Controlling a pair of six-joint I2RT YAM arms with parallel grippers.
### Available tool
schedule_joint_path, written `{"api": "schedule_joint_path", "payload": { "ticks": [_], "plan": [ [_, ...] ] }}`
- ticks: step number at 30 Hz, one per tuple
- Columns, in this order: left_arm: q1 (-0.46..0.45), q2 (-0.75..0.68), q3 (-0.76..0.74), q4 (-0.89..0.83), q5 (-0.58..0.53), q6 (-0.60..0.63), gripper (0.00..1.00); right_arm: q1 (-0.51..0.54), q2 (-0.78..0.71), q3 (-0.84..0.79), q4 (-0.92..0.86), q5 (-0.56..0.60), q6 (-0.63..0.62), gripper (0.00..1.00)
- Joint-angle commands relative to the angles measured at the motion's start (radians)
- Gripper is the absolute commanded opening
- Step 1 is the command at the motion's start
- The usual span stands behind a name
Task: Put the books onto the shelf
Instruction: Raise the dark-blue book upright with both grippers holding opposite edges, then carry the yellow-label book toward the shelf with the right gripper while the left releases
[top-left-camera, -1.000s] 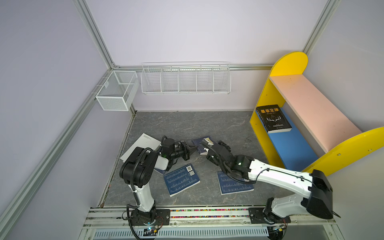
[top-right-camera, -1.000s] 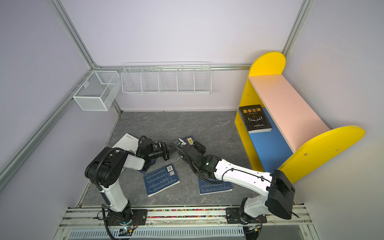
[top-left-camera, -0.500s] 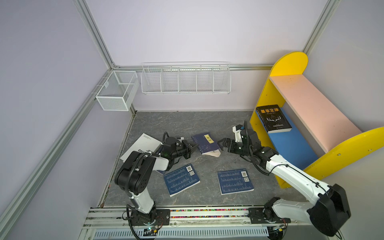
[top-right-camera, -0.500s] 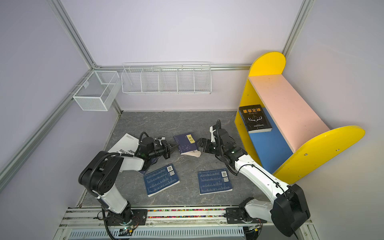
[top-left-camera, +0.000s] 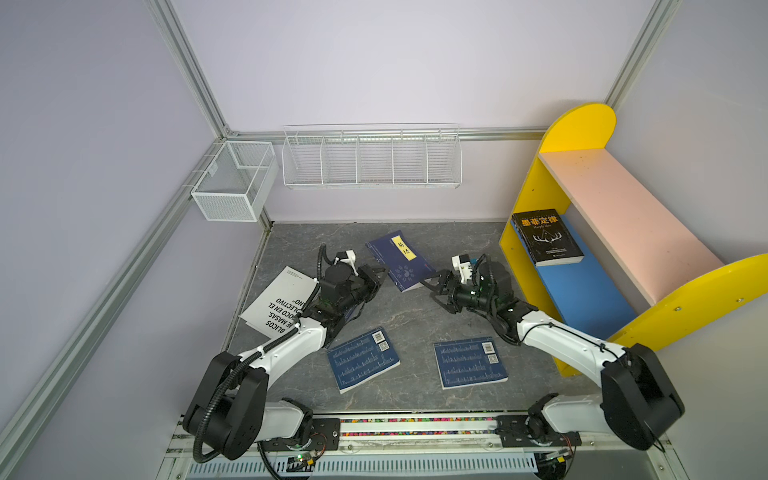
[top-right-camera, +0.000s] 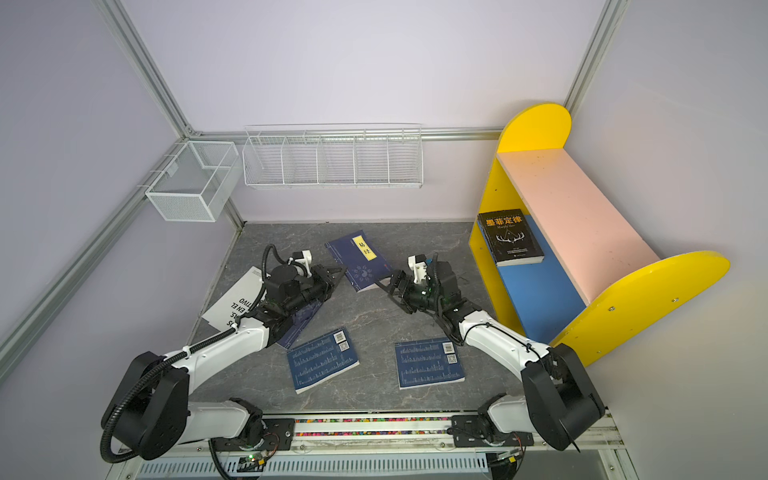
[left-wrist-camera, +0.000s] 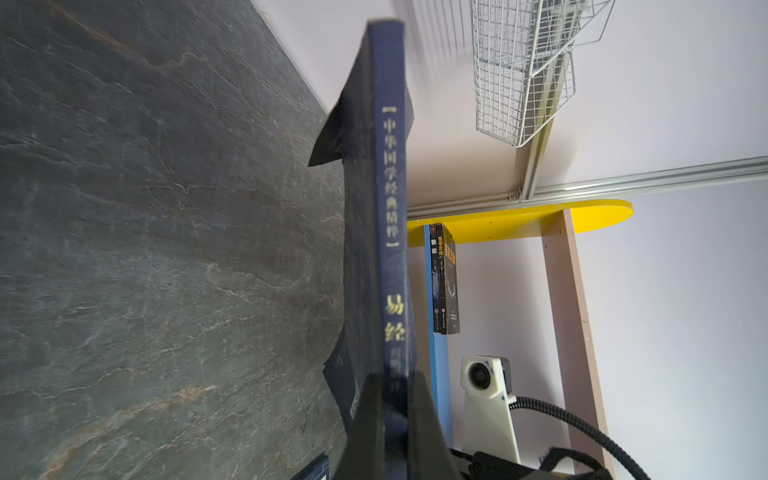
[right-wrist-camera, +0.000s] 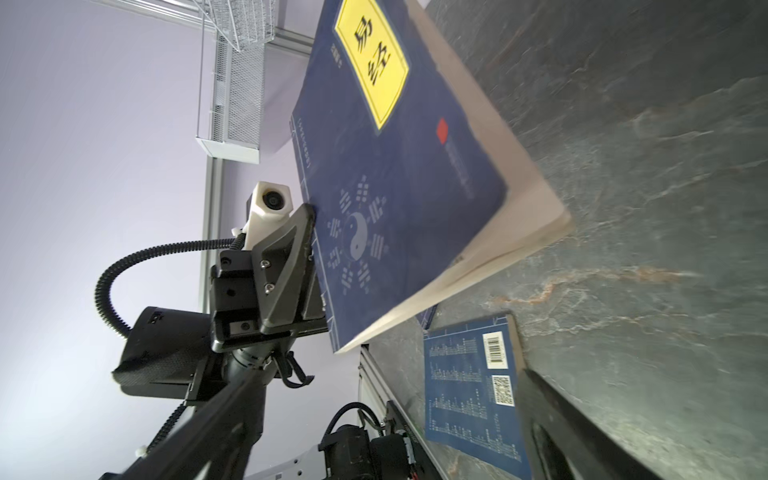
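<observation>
1. Nearest the rail: two navy books (top-left-camera: 363, 359) (top-left-camera: 469, 365) lie flat on the grey mat (top-left-camera: 415, 324), barcode side up and apart from each other. Neither has moved in the last second.
2. Left side: the white book (top-left-camera: 282, 301) with black lettering lies flat by the wall. Another navy volume (top-right-camera: 299, 328) is partly covered by the left arm.
3. Mid-mat: the left gripper (top-left-camera: 380, 274) is clamped on the spine edge of the yellow-labelled book (top-left-camera: 401, 259). The book is tilted, cover up, with its page block sagging (whether any corner touches the mat cannot be told).
4. The right gripper (top-left-camera: 428, 289) has its jaws spread wide and holds nothing, just beside that book's near corner. A second ago it reached across the middle, close to the left gripper. It now sits on the shelf side.
5. Farthest: the shelf (top-left-camera: 631, 216) stands at the right wall. A black book (top-left-camera: 546, 237) lies flat at the far end of its blue lower board (top-left-camera: 582, 299), unchanged.
</observation>
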Motion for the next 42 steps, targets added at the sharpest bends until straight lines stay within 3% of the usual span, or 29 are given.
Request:
{"api": "schedule_joint_path", "payload": {
  "ticks": [1,8,13,15,19,24,30,37,42],
  "plan": [
    [-0.015,-0.048,-0.005,0.06,-0.072,0.0,0.0,0.034,0.044,-0.009,0.215,-0.03,0.118,0.97],
    [-0.047,-0.093,-0.029,0.106,-0.155,-0.044,0.0,0.069,0.226,-0.019,0.592,0.0,0.318,0.99],
    [-0.066,-0.109,-0.04,0.097,-0.189,-0.062,0.0,0.085,0.228,-0.013,0.597,0.071,0.31,0.89],
    [-0.076,-0.111,-0.045,0.099,-0.192,-0.067,0.0,0.083,0.218,-0.013,0.594,0.099,0.302,0.78],
    [-0.083,-0.125,-0.066,0.111,-0.204,-0.081,0.0,0.067,0.192,0.0,0.524,0.126,0.276,0.48],
    [-0.083,-0.162,-0.082,0.093,-0.214,-0.078,0.0,0.033,0.121,-0.009,0.403,0.163,0.22,0.35],
    [-0.083,-0.172,-0.08,0.091,-0.195,-0.079,0.0,0.003,0.042,0.009,0.241,0.197,0.126,0.31],
    [-0.087,-0.14,-0.076,0.125,-0.154,-0.105,0.0,-0.015,0.039,0.021,0.249,0.21,0.111,0.29],
    [-0.104,-0.119,-0.07,0.147,-0.147,-0.118,0.0,-0.018,0.055,0.032,0.266,0.21,0.104,0.36]
  ]
}}
